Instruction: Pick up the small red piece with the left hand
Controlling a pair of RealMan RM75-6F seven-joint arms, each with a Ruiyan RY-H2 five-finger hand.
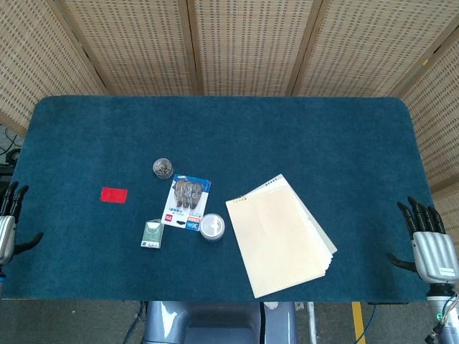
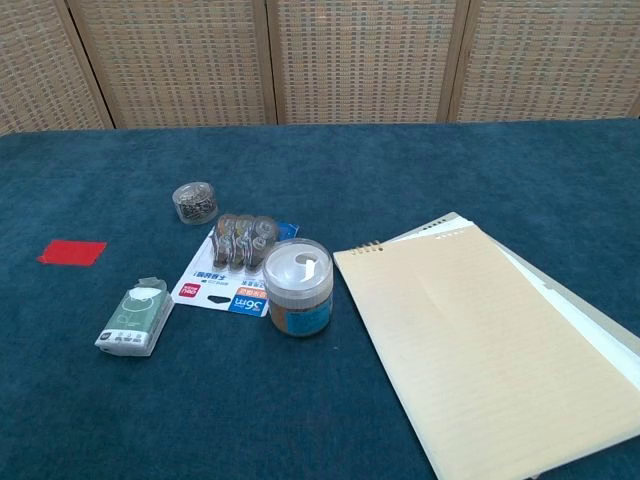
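The small red piece (image 1: pixel 114 194) lies flat on the blue table cloth at the left; the chest view shows the red piece (image 2: pixel 72 252) too. My left hand (image 1: pixel 8 218) hangs at the table's left edge, well left of the piece, fingers spread and holding nothing. At the table's right edge my right hand (image 1: pixel 430 240) is also empty, its fingers apart. Neither hand appears in the chest view.
Right of the red piece lie a small round tin (image 1: pixel 163 168), a blue-white blister card of correction tapes, a green-white packet (image 1: pixel 153 234), a clear lidded jar (image 1: pixel 211 226) and a spiral notepad (image 1: pixel 280 234). Woven screens stand behind the table.
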